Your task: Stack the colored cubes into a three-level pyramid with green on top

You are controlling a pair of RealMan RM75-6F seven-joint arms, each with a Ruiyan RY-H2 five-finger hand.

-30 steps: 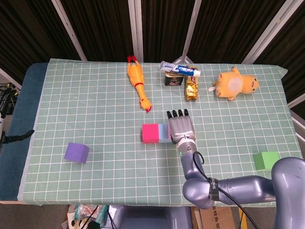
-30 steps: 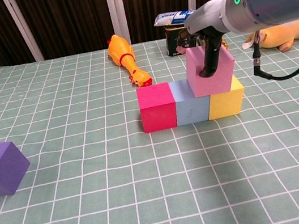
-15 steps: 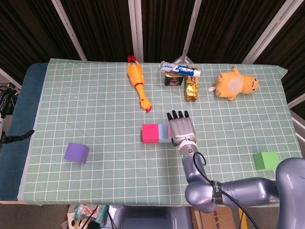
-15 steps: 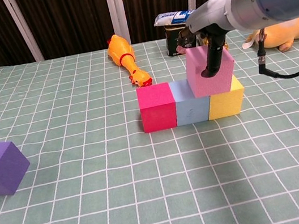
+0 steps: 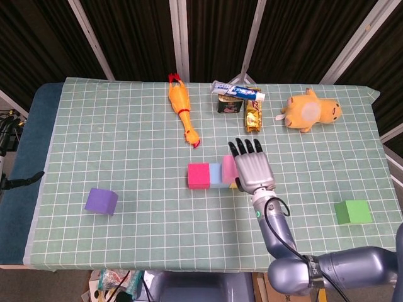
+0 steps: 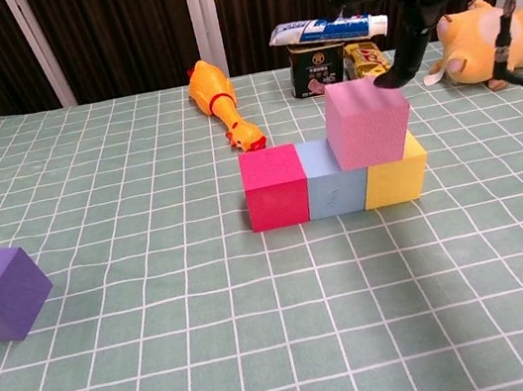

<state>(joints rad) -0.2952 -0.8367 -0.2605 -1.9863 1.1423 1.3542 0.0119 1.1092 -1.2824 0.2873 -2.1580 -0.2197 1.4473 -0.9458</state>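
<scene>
A row of three cubes stands mid-table: red, light blue and yellow. A pink cube sits on the second level, over the blue and yellow ones. My right hand hovers just above and behind the pink cube with its fingers spread, holding nothing. From the head view, that right hand covers most of the yellow cube and part of the pink cube. The purple cube lies at front left and the green cube at front right. My left hand is at the left edge of the head view.
A rubber chicken lies at the back centre. Behind the stack are a can with a toothpaste box on it and a snack bar. A yellow plush toy sits at back right.
My right hand has let go of the pink cube and lifted up and to the right. The pink cube stays on the blue and yellow cubes.
</scene>
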